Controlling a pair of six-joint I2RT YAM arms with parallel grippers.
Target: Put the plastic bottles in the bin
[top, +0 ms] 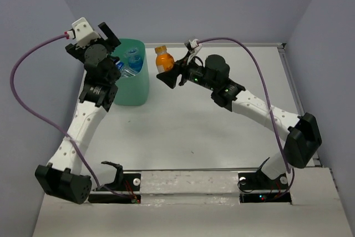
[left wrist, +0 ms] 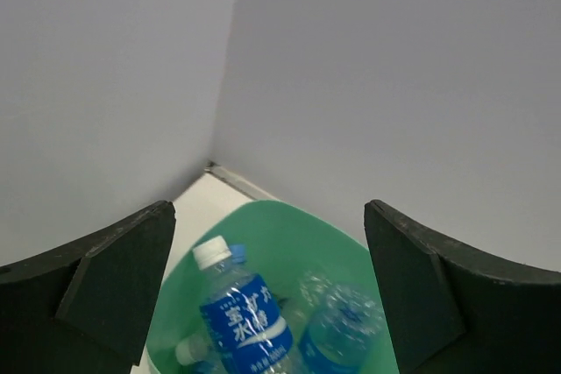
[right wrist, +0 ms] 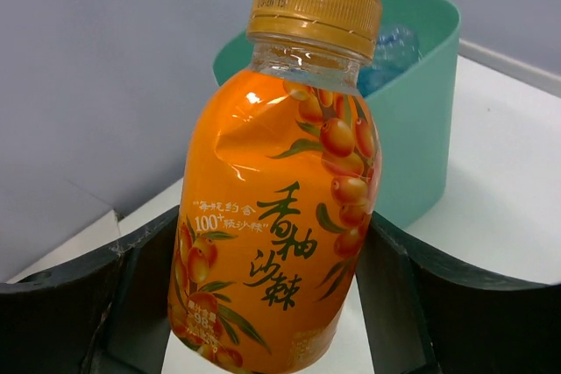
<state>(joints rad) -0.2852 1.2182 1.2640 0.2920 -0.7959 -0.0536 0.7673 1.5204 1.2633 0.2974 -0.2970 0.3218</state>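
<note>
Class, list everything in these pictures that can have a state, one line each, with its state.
orange bottle: capped, dented, gripped, outside the bin.
bin: upright, holding several bottles.
blue-label bottle: capped, lying inside the bin.
left pincer: open, empty, above the bin.
right pincer: shut on the orange bottle.
</note>
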